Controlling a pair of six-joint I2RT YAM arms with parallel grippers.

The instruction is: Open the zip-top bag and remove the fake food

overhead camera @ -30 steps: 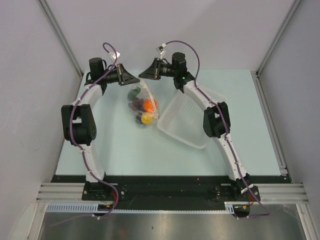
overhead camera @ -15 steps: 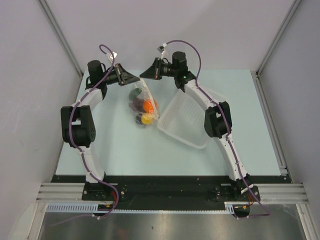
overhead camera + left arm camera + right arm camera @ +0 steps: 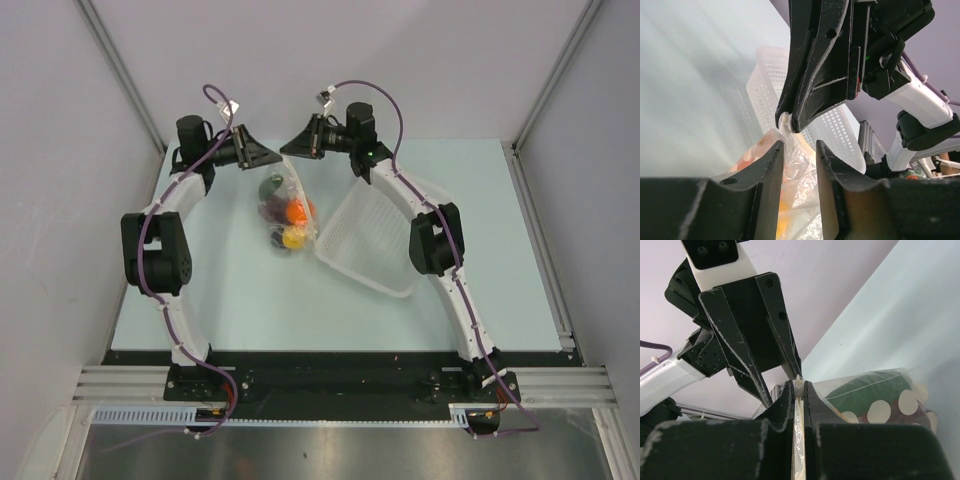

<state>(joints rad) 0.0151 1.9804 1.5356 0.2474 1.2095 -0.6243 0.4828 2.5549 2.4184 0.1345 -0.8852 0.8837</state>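
Note:
The zip-top bag (image 3: 287,208) hangs above the table's far middle, clear and dotted, its top edge pinched in my right gripper (image 3: 287,151). Inside it is the fake food: an orange ball (image 3: 296,211), a yellow fruit (image 3: 291,237) and a green piece (image 3: 268,187). In the right wrist view my right gripper (image 3: 798,385) is shut on the white zip strip, with the bag (image 3: 875,390) swelling to the right. My left gripper (image 3: 273,159) faces it. In the left wrist view my left gripper (image 3: 800,147) stands open, with crinkled bag film (image 3: 800,175) loose between its fingers.
A white perforated basket (image 3: 380,250) lies tilted on the table just right of the bag, under the right arm's forearm; it also shows behind the grippers as the basket (image 3: 767,75). Grey walls close the table on the far side and on both sides.
My left gripper has opened and let go of the bag's top edge. The right gripper keeps its pinch, and the bag has hardly moved.

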